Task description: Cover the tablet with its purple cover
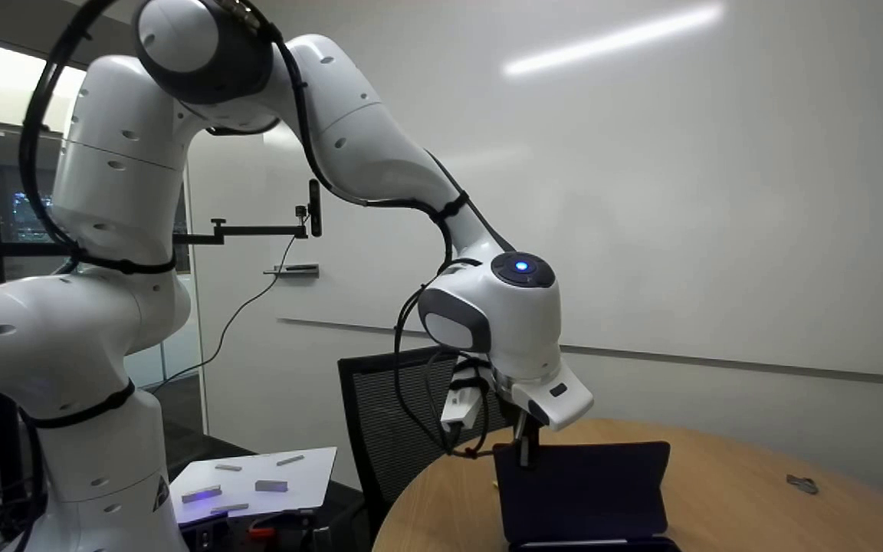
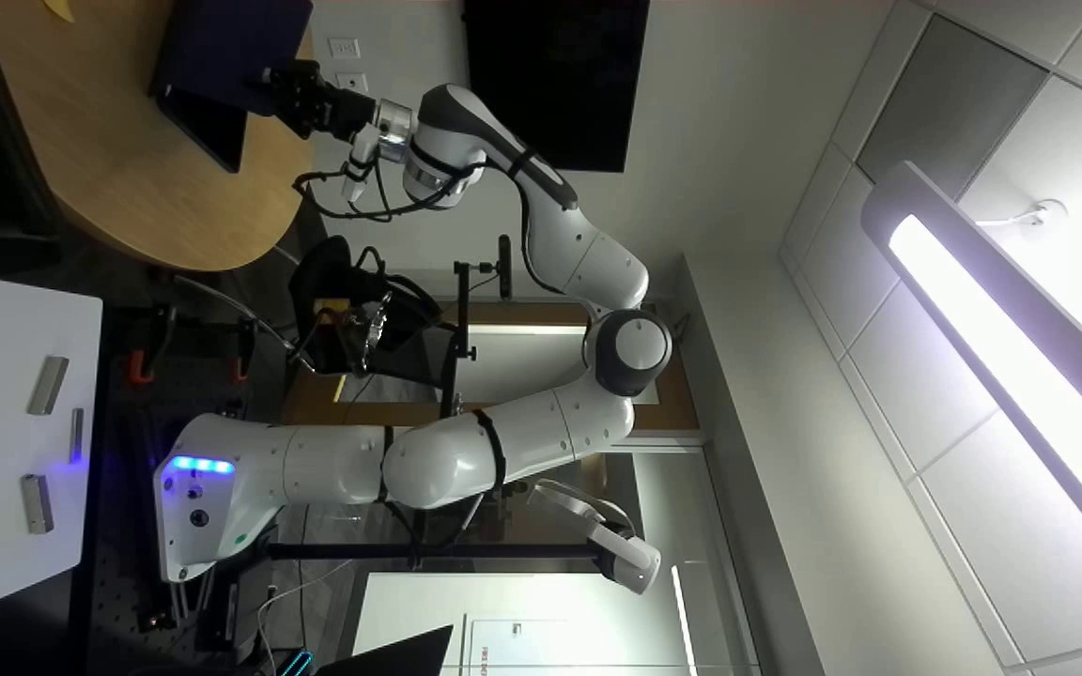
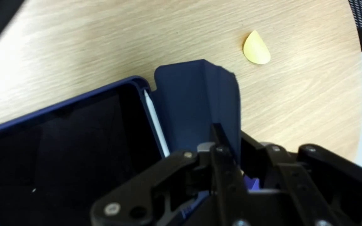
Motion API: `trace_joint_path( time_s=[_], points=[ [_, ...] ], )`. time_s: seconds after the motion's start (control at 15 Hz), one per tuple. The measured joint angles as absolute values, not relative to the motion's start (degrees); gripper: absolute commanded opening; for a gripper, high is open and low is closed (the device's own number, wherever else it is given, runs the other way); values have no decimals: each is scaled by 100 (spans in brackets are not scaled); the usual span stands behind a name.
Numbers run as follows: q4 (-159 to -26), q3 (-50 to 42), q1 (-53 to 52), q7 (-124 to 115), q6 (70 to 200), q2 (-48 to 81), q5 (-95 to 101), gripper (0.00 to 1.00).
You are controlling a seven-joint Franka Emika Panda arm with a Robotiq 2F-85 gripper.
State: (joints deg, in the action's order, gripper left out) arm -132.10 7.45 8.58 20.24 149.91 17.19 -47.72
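Table (image 1: pixel 740 506), tablet (image 3: pixel 74 163), pincer (image 3: pixel 233 141) gripping purple cover (image 1: pixel 587 494)

The tablet (image 3: pixel 58 163) is glossy black, framed in navy blue. Along its edge, the stylus (image 3: pixel 156 122) is white. Beside the tablet, the purple cover (image 3: pixel 182 106) shows a plain, deep blue-purple. Beneath the tablet, the table (image 3: pixel 105 40) is light tan, streaked with fine wood grain; farther from the tablet, a scrap (image 3: pixel 256 49) is pale yellow. By the tablet, the gripper (image 3: pixel 232 138) is black with silver screws (image 3: pixel 112 208); above the tablet, the arm (image 1: pixel 380 146) is white with dark grey patches.
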Motion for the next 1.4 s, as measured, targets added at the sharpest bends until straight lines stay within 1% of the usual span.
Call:
trace_joint_path(
  time_s=[0.47, 1.4],
  points=[
    [-13356, 506, 929, 2592, 14986, 1718, -5483, 2],
    [-13556, 227, 942, 2693, 14988, 1590, -5559, 2]
  ],
)
